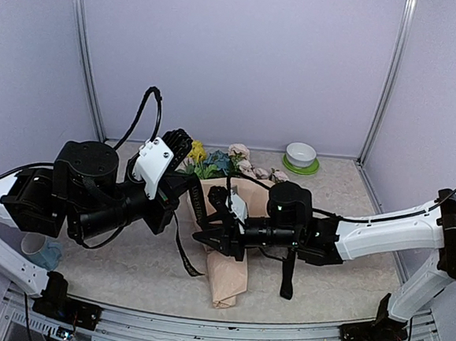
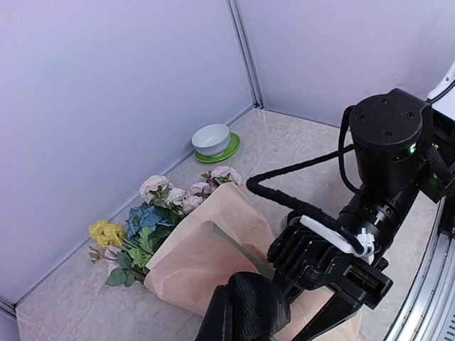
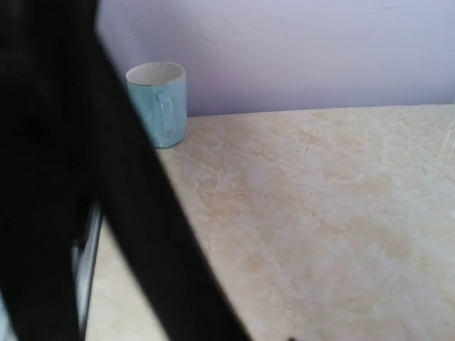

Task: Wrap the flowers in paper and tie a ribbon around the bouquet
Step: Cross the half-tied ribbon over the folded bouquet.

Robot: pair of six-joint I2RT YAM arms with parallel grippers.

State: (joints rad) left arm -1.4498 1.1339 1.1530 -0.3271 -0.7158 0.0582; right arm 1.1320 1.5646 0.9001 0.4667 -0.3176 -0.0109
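- A pale blue mug (image 1: 36, 250) stands at the far left edge of the counter (image 1: 345, 188), beside the left arm's base and well apart from everything else.
- The left jaws (image 1: 179, 144) are pressed together, raised above the flower end of the bouquet, close to the yellow bloom. I cannot tell whether anything is pinched between them.
- The ribbon (image 1: 183, 254) hangs as a black strip from under the left arm and curls down onto the counter just left of the paper.
- The bouquet (image 2: 199, 249) lies in the middle of the counter. The flowers (image 1: 217, 163) point toward the back wall, and the narrow tail points toward the near edge.
- The paper (image 1: 227, 277) is a peach-tan cone around the stems, with a dull green strip showing in its fold in the left wrist view.
- The right jaws (image 1: 201, 236) reach in from the right, well above the middle of the cone and pointing left. The pictures do not show whether they are spread or closed.
- A white bowl (image 1: 301, 155) on a green saucer (image 1: 311, 169) sits at the back right, near the wall, apart from the blooms.
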